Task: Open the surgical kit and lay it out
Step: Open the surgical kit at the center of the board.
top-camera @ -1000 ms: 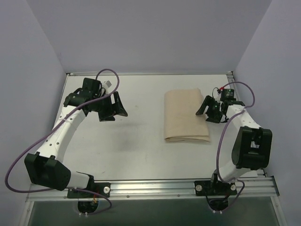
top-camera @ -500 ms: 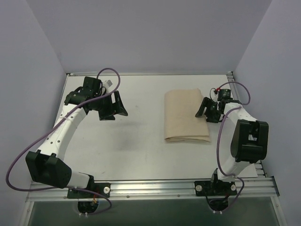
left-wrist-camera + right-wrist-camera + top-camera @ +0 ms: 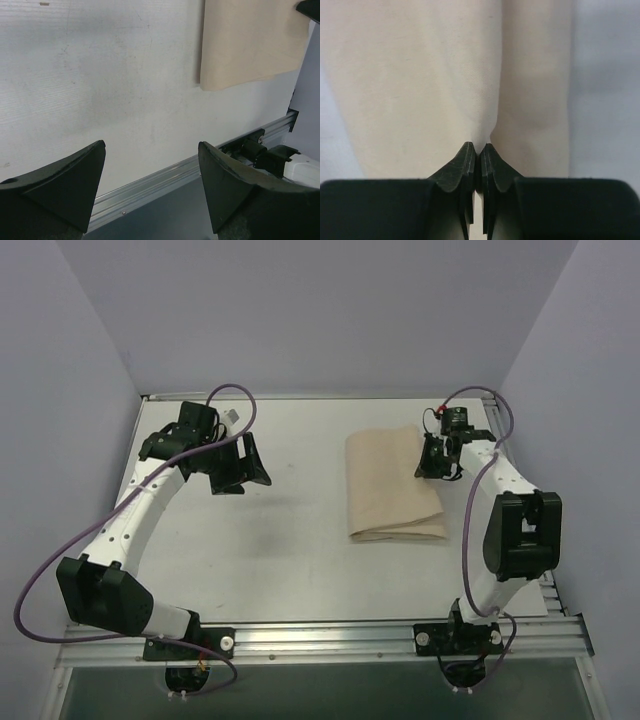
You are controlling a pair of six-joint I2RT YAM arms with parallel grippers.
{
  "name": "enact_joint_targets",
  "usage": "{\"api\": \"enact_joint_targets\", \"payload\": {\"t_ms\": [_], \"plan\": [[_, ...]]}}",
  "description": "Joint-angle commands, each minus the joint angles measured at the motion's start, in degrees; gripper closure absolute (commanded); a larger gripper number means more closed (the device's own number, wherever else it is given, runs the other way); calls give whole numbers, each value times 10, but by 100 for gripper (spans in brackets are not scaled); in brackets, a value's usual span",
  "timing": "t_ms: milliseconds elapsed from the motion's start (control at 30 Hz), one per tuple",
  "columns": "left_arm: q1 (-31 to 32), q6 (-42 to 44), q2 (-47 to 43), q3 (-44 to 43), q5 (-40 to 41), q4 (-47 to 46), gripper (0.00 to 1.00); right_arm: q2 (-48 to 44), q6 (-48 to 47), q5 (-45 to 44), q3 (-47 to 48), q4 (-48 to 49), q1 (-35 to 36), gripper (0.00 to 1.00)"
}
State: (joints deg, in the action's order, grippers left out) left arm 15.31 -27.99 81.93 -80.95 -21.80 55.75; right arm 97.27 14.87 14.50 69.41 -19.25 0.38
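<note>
Right wrist view: your right end effector (image 3: 476, 147) is clamped together on a small pucker of the wrap (image 3: 420, 75), caught at the very tips. The rest of the cloth spreads flat ahead of the fingers. The bite looks shallow and I cannot tell how many layers are in it, so lift slowly and watch whether only the top flap rises. If the whole bundle comes up, set it down and take a thinner pinch. No tray or instruments show; treat them as possibly inside the folds and keep the flap low as you peel it.

From above, the wrap lies folded just to the inner side of that end effector, under its tips. The side wall (image 3: 560, 390) stands close on its outer side, so there is little room to pull the flap outward; I would carry it out only as far as the cloth edge needs.

Your left end effector (image 3: 240, 465) hangs with its jaws wide apart and empty, well away from the wrap, over bare counter (image 3: 300, 540). The broad open stretch between the two is your best room for spreading cloth. The near rail (image 3: 150, 182) marks the edge to stay inside.
</note>
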Motion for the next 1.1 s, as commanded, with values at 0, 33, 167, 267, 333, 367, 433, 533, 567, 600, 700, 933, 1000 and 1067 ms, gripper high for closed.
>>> {"api": "enact_joint_targets", "payload": {"t_ms": [0, 33, 167, 267, 333, 367, 433, 533, 567, 600, 700, 933, 1000, 1067], "plan": [[2, 0, -12, -13, 36, 0, 17, -30, 27, -20, 83, -41, 81, 100], [2, 0, -14, -14, 49, 5, 18, -26, 49, -21, 97, -44, 128, 100], [-3, -8, -16, -13, 101, 24, 18, 17, 106, 2, 150, -19, 251, 100], [-7, -24, -18, -18, 136, 37, 18, 90, 139, 18, 193, 2, 335, 100], [-14, -34, -21, -19, 152, 43, 18, 113, 146, 32, 230, 2, 363, 90], [-17, -45, -21, -18, 157, 44, 16, 122, 147, 27, 239, -11, 377, 64], [-24, -56, -23, -16, 166, 52, 13, 106, 147, -2, 230, -15, 376, 36], [-34, -66, -20, -3, 163, 43, 5, 43, 119, -37, 185, -18, 326, 2], [-35, -61, -16, 0, 145, 38, 3, 22, 110, -45, 179, -38, 303, 2], [-36, -58, -4, 2, 136, 32, 3, 15, 96, -53, 174, -53, 253, 2], [-34, -46, 36, -3, 96, -2, 3, -8, 68, -110, 154, -107, 181, 2], [-24, -63, 132, -37, 44, -54, 5, -45, 60, -176, 87, -110, 16, 20], [-19, -63, 160, -49, 61, -47, 5, -43, 69, -185, 73, -108, -14, 35], [-19, -63, 184, -76, 97, -13, 4, -27, 82, -178, 68, -102, -41, 74]]}}
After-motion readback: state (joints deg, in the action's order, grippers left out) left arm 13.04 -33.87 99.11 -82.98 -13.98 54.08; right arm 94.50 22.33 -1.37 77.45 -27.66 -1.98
